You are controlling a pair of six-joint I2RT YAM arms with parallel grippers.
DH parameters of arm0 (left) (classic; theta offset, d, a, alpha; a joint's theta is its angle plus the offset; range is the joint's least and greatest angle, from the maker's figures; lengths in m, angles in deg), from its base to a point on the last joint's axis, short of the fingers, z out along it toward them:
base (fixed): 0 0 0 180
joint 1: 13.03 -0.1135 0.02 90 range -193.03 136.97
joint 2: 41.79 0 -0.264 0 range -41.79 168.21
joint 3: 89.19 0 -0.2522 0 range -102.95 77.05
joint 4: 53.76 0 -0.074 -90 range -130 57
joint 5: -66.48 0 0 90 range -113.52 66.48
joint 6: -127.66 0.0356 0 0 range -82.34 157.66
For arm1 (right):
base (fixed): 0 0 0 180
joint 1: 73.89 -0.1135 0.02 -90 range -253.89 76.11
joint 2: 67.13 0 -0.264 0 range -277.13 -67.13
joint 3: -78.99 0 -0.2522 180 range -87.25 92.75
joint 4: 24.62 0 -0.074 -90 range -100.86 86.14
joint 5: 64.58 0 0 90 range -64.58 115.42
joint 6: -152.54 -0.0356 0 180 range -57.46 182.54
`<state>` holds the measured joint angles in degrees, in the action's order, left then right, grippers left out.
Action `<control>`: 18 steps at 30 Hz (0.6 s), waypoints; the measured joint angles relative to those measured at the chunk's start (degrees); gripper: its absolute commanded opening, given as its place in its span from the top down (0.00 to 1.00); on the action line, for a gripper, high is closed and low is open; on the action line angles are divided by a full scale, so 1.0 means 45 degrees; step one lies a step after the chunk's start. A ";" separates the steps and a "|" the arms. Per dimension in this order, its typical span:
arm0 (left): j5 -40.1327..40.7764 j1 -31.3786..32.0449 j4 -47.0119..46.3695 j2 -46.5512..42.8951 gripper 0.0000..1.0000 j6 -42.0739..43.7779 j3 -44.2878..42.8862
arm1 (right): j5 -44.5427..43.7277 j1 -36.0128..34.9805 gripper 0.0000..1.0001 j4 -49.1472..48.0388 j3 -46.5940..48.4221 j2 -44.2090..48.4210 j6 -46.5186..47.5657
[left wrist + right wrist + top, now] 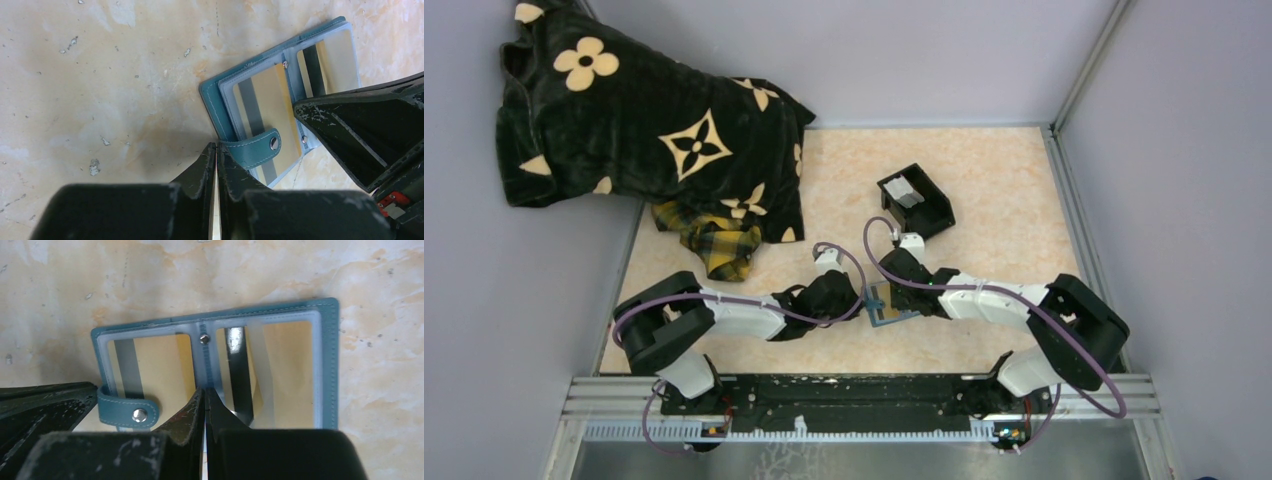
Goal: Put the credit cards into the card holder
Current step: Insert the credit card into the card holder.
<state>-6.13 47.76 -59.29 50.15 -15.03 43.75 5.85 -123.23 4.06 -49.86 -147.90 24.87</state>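
Note:
The blue card holder (pixel 886 312) lies open on the table between my two grippers, its clear pockets (pixel 260 100) showing tan with grey and dark stripes. My left gripper (pixel 216 146) is shut on the holder's edge, right where the snap strap (pixel 255 150) starts. My right gripper (pixel 205 389) is shut with nothing in it, its tips resting on the holder's spine (pixel 204 347) between the two pockets. Several pale credit cards stand inside the black box (pixel 932 212) behind the holder.
A black blanket with cream flowers (pixel 644 130) is heaped at the back left, with a yellow plaid cloth (pixel 714 245) under its edge. Grey walls close in the table on three sides. The right gripper's finger (pixel 360 135) crowds the left wrist view.

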 measured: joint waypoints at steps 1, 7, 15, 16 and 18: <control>-0.0005 0.0000 -0.0005 0.0000 0.90 -0.0005 0.0000 | 0.0092 -0.0010 1.00 -0.0068 0.0000 0.0000 0.0000; 0.0000 0.0000 -0.0005 0.0000 0.89 -0.0010 0.0000 | 0.0282 -0.0092 1.00 -0.0175 0.0000 -0.0029 0.0039; 0.0291 0.0058 0.0403 -0.0670 0.74 -0.0155 0.0398 | 0.0291 -0.0204 0.95 -0.0160 0.0005 -0.0010 0.0019; 0.0379 0.0058 0.0593 -0.0884 0.72 -0.0199 0.0515 | 0.0287 -0.0238 0.91 -0.0117 0.0015 0.0015 0.0019; 0.0573 0.0058 0.0952 -0.1336 0.68 -0.0287 0.0758 | 0.0243 -0.0262 0.83 0.0063 0.0053 0.0165 0.0044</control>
<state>-3.55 48.02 -55.00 44.14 -16.31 47.16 6.94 -124.41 4.34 -49.62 -147.16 25.06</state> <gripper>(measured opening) 0.272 0.072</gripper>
